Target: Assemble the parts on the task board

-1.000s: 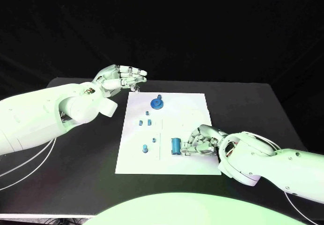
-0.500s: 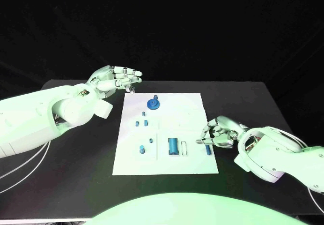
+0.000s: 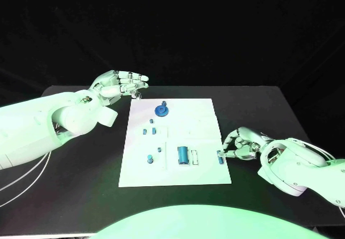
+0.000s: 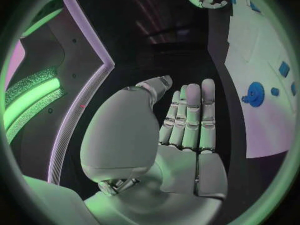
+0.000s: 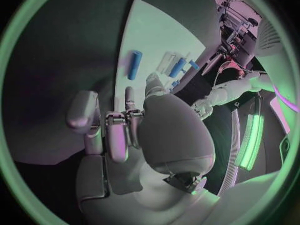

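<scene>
- Where the scene is nearest to the robot, the right robot hand (image 3: 241, 143) is above the right edge of the task board (image 3: 201, 119). Its fingers are a little apart and they hold nothing.
- A short blue part (image 3: 221, 158) lies free on that edge, below the fingertips. I judge the hand is placed there to pick it up or push it.
- A thick blue cylinder (image 3: 184, 155) lies flat in the near half of the board, near its middle.
- To its left are two tiny pieces (image 3: 150, 159). Further away are a pair (image 3: 149, 131), side by side, and one single piece (image 3: 153, 120).
- A round blue wheel-like part (image 3: 163, 110) sits in the far half.
- In total I count nine blue parts, all on the white board, which lies in the middle of the black desk (image 3: 86, 164).
- Farthest, the left robot hand (image 3: 118, 84) hovers by the far left corner of the board. Its fingers are straight and side by side, the palm is empty, probably kept out of the way.
</scene>
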